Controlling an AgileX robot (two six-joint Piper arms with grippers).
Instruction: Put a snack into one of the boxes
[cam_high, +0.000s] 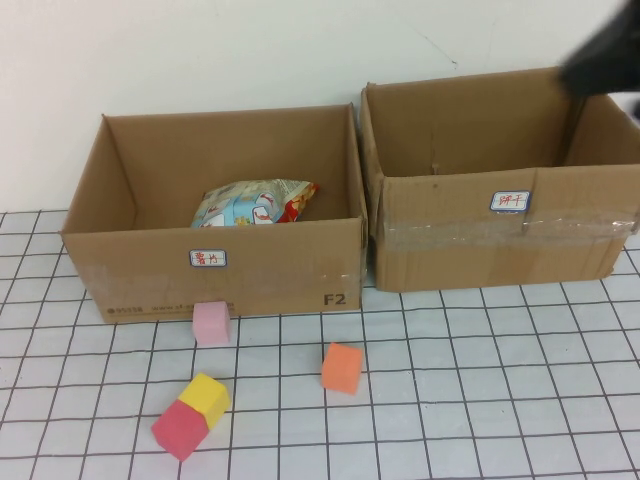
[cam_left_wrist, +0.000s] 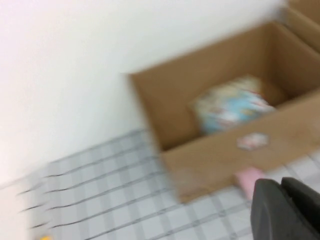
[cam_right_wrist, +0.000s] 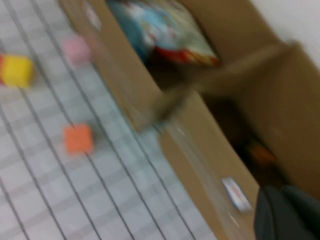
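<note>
We see a white tabletop (cam_high: 500, 400) ruled in a dark grid against a plain wall. Two corrugated cardboard boxes stand side by side; the crinkly snack bag (cam_high: 255, 204) lies in the left box (cam_high: 215, 270), the right box (cam_high: 500, 240) beside it. Foam cubes (cam_high: 342, 367) sit in front. The left gripper (cam_left_wrist: 287, 210) hovers near the left box, the right gripper (cam_right_wrist: 287, 215) over the right box's far corner; both are shut and empty.

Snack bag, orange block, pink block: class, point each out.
Snack bag (cam_high: 255, 204), high view, its front face.
Orange block (cam_high: 342, 367), high view, its top.
Pink block (cam_high: 211, 323), high view, its front.
</note>
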